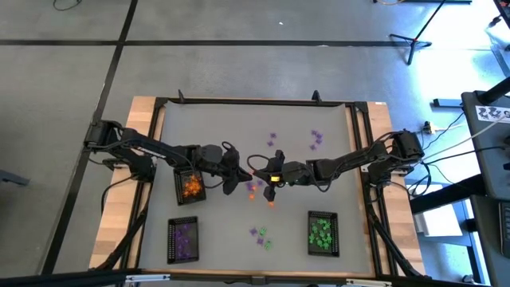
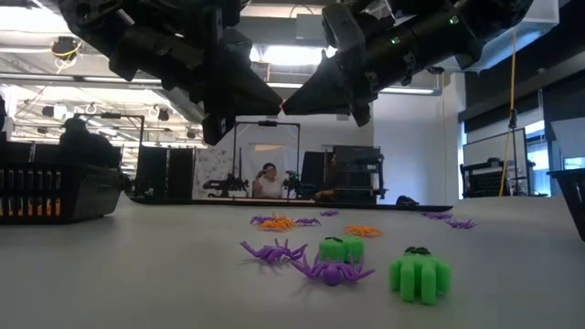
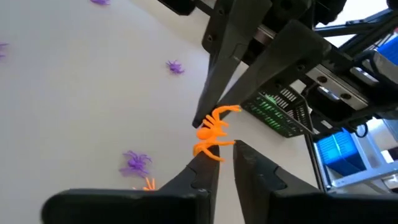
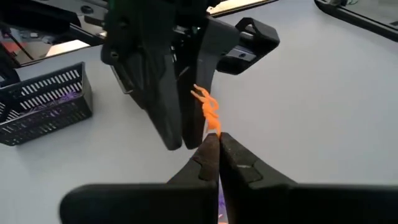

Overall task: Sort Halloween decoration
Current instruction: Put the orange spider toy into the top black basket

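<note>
1. The right pincer is clamped on a small orange plastic spider, held in the air above mid-desk.
2. The left pincer meets it tip to tip, fingers apart around the spider.

The pale grey desk carries three black rectangular mesh trays: one with orange pieces at centre left, one with purple at lower left, one with green at lower right. Tiny purple plastic trinkets lie scattered upper centre, and green and purple ones lower centre.
</note>
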You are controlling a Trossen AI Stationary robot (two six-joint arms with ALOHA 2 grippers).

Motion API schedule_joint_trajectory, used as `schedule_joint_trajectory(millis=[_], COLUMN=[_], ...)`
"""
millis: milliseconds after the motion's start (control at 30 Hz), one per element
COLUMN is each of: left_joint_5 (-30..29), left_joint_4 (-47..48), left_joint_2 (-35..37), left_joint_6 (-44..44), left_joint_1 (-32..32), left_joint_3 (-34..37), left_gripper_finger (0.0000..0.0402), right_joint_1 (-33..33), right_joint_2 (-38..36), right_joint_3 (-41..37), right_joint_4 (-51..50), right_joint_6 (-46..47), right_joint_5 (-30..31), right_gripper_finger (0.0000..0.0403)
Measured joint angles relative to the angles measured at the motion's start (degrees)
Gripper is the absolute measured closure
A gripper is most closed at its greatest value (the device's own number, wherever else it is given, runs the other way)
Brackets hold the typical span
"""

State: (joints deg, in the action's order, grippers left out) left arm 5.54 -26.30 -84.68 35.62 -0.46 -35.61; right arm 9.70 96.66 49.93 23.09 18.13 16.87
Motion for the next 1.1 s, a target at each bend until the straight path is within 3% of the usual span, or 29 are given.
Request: schedule_joint_trajectory(millis=[167,367,533,900,1100], left_joint_5=[1.26,1.75,5.6,9.03,8.98], left_joint_4=[0.08,0.15,0.54,14.25,22.7], left_joint_2=[0.0,0.0,0.01,5.27,9.32], left_joint_6=[0.0,-0.04,-0.15,-1.7,-1.98], left_joint_1=[0.01,0.04,1.24,4.54,5.39], left_joint_3=[0.01,0.02,0.01,0.04,0.04], left_gripper_finger=[0.0397,0.0401,0.0401,0.0401,0.0401], right_joint_1=[0.02,0.02,0.03,0.04,0.04], right_joint_2=[0.0,0.0,0.0,0.0,0.0], right_joint_3=[0.0,0.0,0.0,0.0,0.0], right_joint_4=[-0.03,-0.45,-0.54,-2.29,-3.79], right_joint_6=[-0.06,-0.06,-0.76,-0.83,-0.85], right_joint_5=[0.01,-2.51,-3.74,-4.86,-3.28], right_gripper_finger=[0.0402,0.0402,0.0394,0.0247,0.0216])
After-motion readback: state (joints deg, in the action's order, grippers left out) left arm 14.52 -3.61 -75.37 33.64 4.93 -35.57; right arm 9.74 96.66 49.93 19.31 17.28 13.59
